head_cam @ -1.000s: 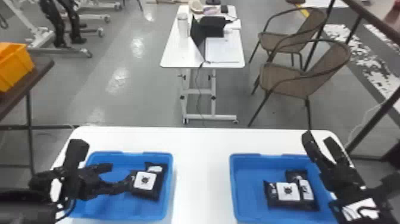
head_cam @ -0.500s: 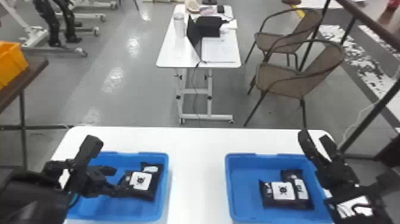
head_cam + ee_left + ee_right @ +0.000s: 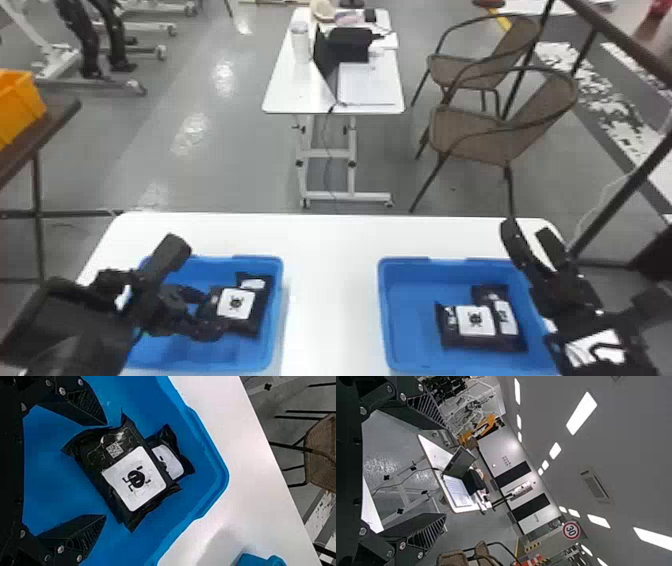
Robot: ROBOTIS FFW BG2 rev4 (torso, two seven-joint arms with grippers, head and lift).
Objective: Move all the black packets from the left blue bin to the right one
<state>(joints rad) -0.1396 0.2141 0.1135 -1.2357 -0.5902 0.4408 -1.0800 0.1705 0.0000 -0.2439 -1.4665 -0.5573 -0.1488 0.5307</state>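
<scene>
- We see a grey floor [image 3: 165,125], and across it a white wheeled table [image 3: 285,92] holding an open laptop [image 3: 459,464] and a white tumbler [image 3: 301,42].
- We have two brown woven armchairs [image 3: 492,132] to the right of that table, and an orange crate [image 3: 17,105] on a dark brown table [image 3: 60,107] at our far left.
- Closest to us is a white bench [image 3: 330,280] bearing a left blue bin [image 3: 275,320] and a right blue bin [image 3: 410,310], set apart with bare white top between them.
- In our left bin lie two black packets: the nearer packet [image 3: 236,303], its white label facing up, partly overlaps the farther packet [image 3: 252,283].
- Our left end effector [image 3: 212,312] is down at the left bin, released, its fingers [image 3: 89,407] spread wide, with the nearer packet just ahead of the tips.
- We find more black packets [image 3: 475,320] in the right bin, side by side and touching, white labels showing.
- Our right end effector [image 3: 527,231] is parked above the far right part of that bin, also released, fingers apart and pointing out into the room.
</scene>
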